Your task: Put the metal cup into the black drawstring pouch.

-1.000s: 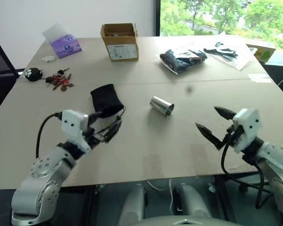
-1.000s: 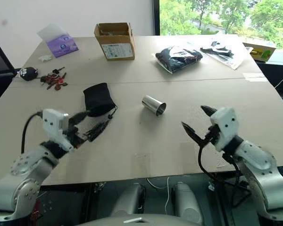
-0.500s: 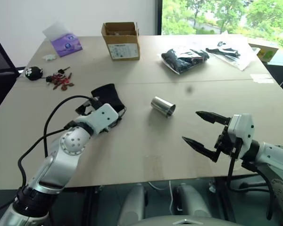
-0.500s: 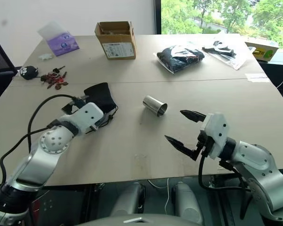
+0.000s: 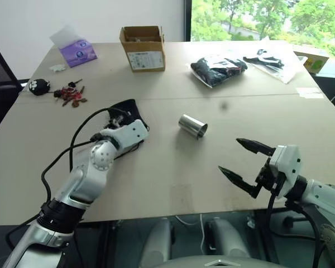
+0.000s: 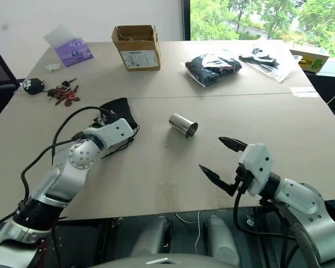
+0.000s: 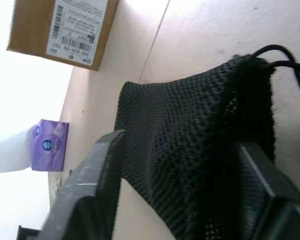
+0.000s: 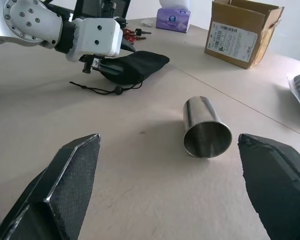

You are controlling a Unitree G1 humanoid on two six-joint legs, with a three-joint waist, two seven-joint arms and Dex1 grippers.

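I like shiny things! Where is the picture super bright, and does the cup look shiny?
Left wrist view: the far side beyond the tissue box is washed out white. Right wrist view: the metal cup gleams, its open mouth reflecting light. Eye views: the window glows bright green.

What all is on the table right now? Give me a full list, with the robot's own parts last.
Shiny silver steel cup: one, on its side, table centre.
Soft black fabric drawstring pouch: one, left of the cup, between the left gripper's fingers.
Brown cardboard box: one, far side.
Purple tissue pack: one, far left corner.
Black items in clear plastic wrap: two packs, far right.
Small red and black bits: a cluster, left edge.
Light wooden table: one.
Left gripper: fingers on either side of the pouch.
Right gripper: black fingers spread wide, near the table's near edge, holding nothing.
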